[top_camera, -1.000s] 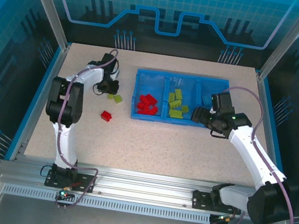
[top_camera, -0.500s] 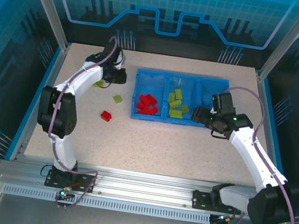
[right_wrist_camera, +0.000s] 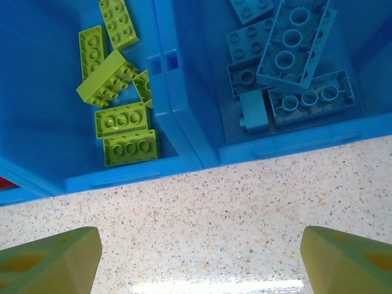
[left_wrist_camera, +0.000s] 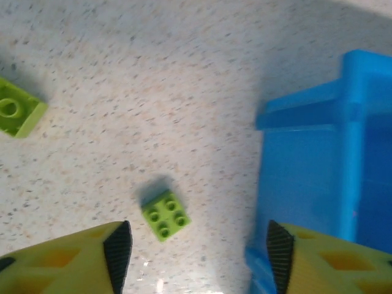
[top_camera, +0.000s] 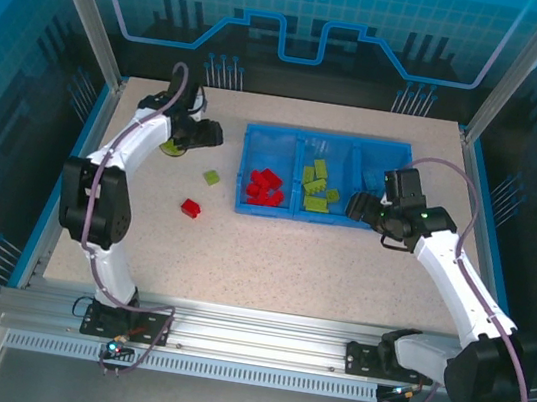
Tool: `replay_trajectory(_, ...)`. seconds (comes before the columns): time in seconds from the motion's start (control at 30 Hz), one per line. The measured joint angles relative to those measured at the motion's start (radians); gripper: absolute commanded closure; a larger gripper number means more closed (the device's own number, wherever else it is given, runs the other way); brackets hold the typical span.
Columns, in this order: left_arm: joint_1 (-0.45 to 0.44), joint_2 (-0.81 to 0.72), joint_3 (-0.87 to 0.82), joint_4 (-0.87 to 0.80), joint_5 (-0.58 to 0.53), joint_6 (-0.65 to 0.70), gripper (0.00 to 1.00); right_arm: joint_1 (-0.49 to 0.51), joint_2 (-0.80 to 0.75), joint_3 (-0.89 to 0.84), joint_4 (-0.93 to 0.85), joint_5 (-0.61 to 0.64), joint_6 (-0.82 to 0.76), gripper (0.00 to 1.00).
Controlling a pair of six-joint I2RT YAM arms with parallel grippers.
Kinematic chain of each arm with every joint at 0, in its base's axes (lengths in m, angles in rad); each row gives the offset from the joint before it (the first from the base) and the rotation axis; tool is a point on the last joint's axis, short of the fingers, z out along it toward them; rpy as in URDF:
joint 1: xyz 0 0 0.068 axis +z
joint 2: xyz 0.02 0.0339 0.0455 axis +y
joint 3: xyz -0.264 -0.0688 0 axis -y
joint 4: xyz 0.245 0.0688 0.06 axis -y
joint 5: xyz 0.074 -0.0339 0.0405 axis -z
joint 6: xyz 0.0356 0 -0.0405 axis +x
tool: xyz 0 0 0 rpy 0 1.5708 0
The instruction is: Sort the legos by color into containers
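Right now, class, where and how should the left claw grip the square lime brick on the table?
Pinch the square lime brick across two opposite sides, descending from above: it lies flat, studs up, apart from the tray. It sits skewed, so rotate the left claw.

Loose bricks (top_camera: 211, 177) left of tray (top_camera: 292, 215); others (top_camera: 265, 188) inside
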Motion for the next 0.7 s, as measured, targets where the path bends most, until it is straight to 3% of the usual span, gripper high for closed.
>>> replay_trajectory(0.37, -0.011, 0.183, -0.025, -0.029, 0.099, -0.152, 0.24, -0.002, 0.006, -0.001, 0.011, -0.019, 0.006, 0.14)
replay_trajectory(0.6, -0.024, 0.21, -0.022, -0.04, 0.09, -0.206, 0.32, -0.015, 0.006, -0.006, 0.011, -0.023, 0.006, 0.14)
replay_trajectory(0.7, -0.027, 0.244, 0.0, -0.045, 0.083, -0.221, 0.41, -0.016, 0.006, -0.007, 0.011, -0.023, 0.006, 0.14)
